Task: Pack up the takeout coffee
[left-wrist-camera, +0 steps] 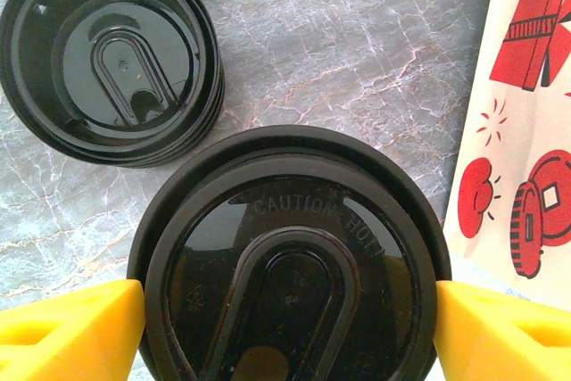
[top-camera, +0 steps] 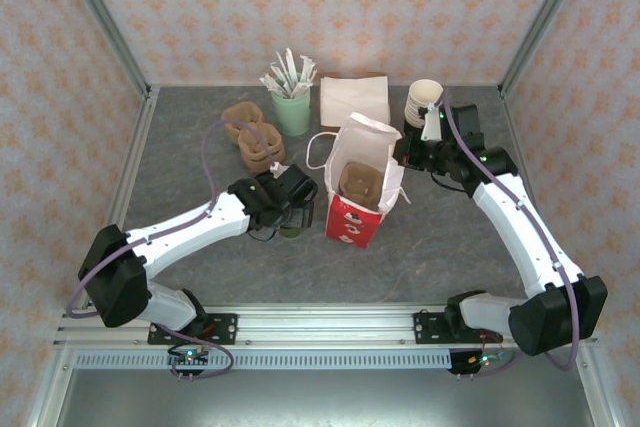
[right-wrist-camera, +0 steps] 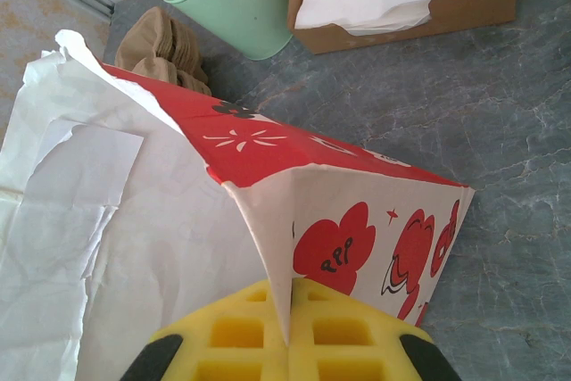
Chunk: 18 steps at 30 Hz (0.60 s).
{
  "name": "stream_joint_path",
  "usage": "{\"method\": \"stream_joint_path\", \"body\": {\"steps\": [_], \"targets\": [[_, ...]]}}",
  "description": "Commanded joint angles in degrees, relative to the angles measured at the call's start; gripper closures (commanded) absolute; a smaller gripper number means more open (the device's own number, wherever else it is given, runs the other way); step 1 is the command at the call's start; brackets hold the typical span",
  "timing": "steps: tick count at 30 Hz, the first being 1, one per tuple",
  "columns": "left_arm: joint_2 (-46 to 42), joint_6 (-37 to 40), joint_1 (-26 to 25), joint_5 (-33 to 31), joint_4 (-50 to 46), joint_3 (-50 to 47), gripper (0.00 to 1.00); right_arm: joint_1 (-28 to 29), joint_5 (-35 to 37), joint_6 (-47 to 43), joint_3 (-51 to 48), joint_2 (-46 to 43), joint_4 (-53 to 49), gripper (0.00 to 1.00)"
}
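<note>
The takeout coffee (left-wrist-camera: pixel 290 260) stands on the marble table with its black "CAUTION HOT" lid facing the left wrist camera; its green side (top-camera: pixel 291 231) peeks out under the left arm. My left gripper (left-wrist-camera: pixel 290 318) straddles it, open, one yellow fingertip (left-wrist-camera: pixel 89 323) at each side of the lid's rim. The red-and-white paper bag (top-camera: pixel 352 215) stands upright and open just right of the cup, with a brown pulp carrier (top-camera: pixel 358 182) inside. My right gripper (right-wrist-camera: pixel 290 314) is shut on the bag's upper right edge (right-wrist-camera: pixel 277 247), holding the mouth open.
A stack of loose black lids (left-wrist-camera: pixel 111 55) lies close behind the cup. At the back stand a mint-green holder of sachets (top-camera: pixel 292 107), a box of napkins (top-camera: pixel 354 99), a stack of lidless cups (top-camera: pixel 424 102) and a pile of brown carriers (top-camera: pixel 255 139).
</note>
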Motion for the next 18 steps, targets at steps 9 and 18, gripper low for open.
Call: {"method": "stream_joint_path", "body": {"steps": [9, 18], "targets": [[0.3, -0.6, -1.4, -1.4, -1.1, -2.8, 0.16, 0.3, 0.8, 0.2, -0.2, 0.0, -0.4, 1.00], [0.0, -1.0, -1.4, -0.6, -0.1, -3.5, 0.31, 0.3, 1.0, -0.2, 0.2, 0.0, -0.9, 1.00]]}}
